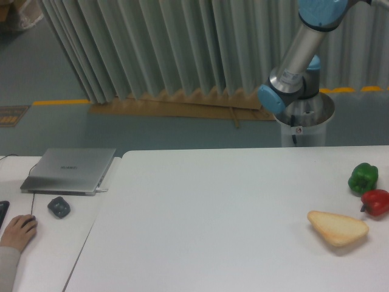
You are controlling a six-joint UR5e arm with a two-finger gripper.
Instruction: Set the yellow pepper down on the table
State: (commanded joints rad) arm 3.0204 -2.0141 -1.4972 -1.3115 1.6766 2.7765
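Pleated grey curtain spans the top; teal floor with a yellow line at left.

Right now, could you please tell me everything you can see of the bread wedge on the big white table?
The bread wedge is a pale tan, rounded triangular slice with a slightly darker crust edge and a matte, soft-looking surface. It lies flat on the table near the right side, its narrower end pointing left. It sits just below and left of the red pepper, apart from it. Nothing touches it but the tabletop.
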